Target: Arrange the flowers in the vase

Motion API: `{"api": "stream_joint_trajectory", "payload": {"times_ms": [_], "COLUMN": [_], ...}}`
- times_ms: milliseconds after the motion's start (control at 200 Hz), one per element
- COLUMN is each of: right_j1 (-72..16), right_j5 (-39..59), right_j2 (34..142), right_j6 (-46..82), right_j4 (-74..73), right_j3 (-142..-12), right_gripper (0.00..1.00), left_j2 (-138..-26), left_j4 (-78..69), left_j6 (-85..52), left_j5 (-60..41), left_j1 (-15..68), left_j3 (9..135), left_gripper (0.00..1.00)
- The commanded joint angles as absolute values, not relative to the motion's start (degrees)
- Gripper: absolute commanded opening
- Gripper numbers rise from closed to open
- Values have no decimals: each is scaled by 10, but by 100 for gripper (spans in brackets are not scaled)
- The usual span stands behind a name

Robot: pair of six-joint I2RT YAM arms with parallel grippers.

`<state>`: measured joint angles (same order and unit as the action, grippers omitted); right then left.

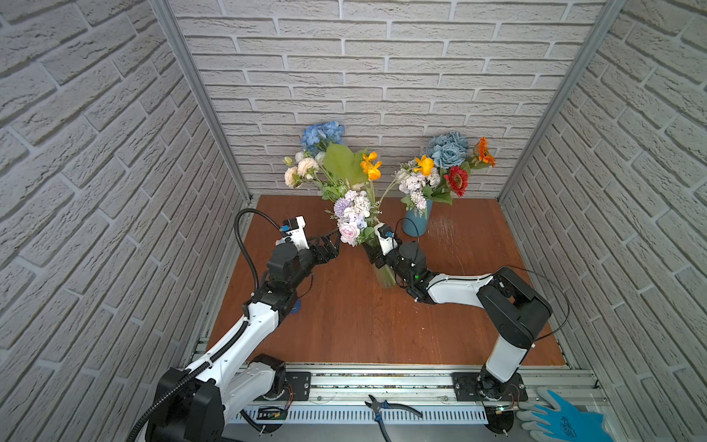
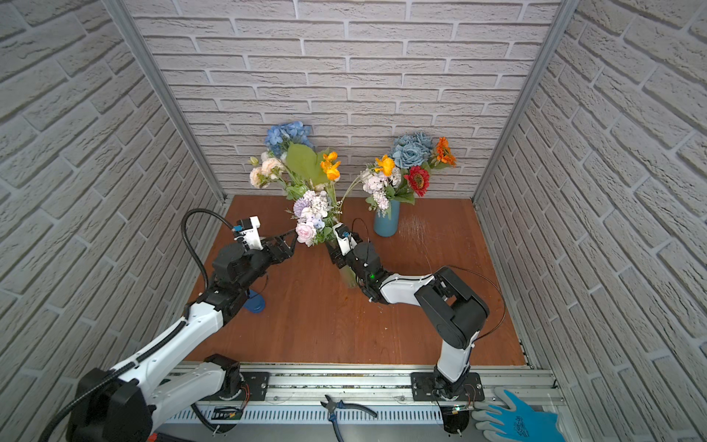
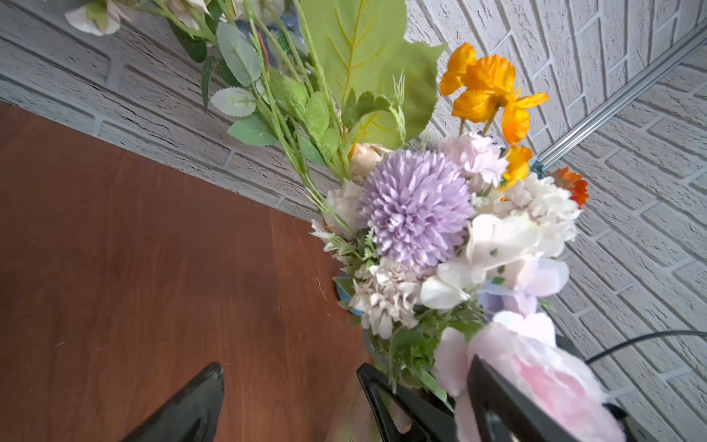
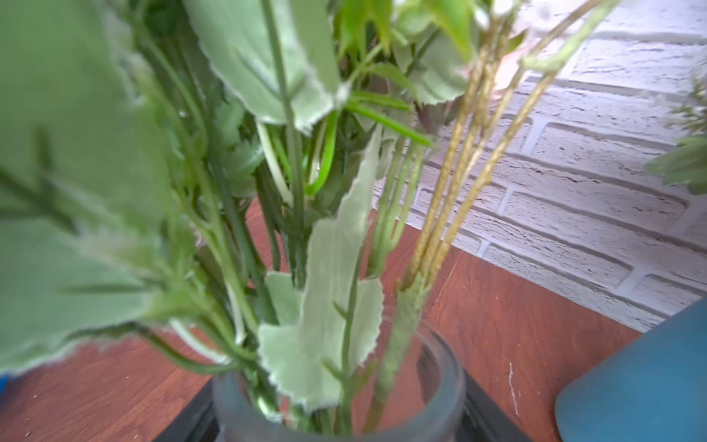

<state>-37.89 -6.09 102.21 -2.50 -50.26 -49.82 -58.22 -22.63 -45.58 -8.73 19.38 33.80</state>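
A clear glass vase (image 1: 385, 274) (image 2: 349, 276) stands mid-table, its rim (image 4: 451, 382) close up in the right wrist view. My right gripper (image 1: 373, 255) (image 2: 336, 253) (image 4: 336, 428) is shut on its neck, a black finger (image 4: 491, 417) on each side. Flowers (image 1: 352, 214) (image 2: 311, 214) (image 3: 417, 206) stand in it: lilac, white, pink, cream, blue, orange, with green stems (image 4: 298, 229). My left gripper (image 1: 332, 245) (image 2: 289, 242) (image 3: 348, 402) is open beside the pink bloom (image 3: 535, 367), which rests against one finger (image 3: 497, 398).
A blue vase (image 1: 417, 222) (image 2: 386, 225) (image 4: 642, 382) at the back holds more flowers (image 1: 443, 168). A small blue object (image 1: 295, 306) (image 2: 254, 302) lies under the left arm. Pliers (image 1: 386, 407) and a blue glove (image 1: 566, 419) lie on the front rail. Brick walls enclose three sides.
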Motion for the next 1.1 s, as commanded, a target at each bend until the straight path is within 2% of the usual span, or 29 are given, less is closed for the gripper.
{"api": "stream_joint_trajectory", "payload": {"times_ms": [0,425,595,805,1095], "right_j1": [-383,-387,-388,-388,-379], "right_j5": [-65,-29,21,56,81], "right_j2": [1001,994,1025,1061,1115], "right_j6": [-31,-43,-57,-69,-66], "right_j4": [-692,-755,-806,-807,-807], "right_j3": [-521,-521,-523,-556,-628], "right_gripper": [5,6,6,6,6], "left_j2": [-572,-646,-717,-821,-897], "left_j4": [-236,-277,-299,-348,-370], "left_j6": [-446,-471,-451,-457,-463], "left_j5": [-79,-80,-75,-133,-188], "left_j1": [187,185,176,142,136], "left_j3": [326,315,370,453,527], "left_gripper": [98,98,98,98,98]}}
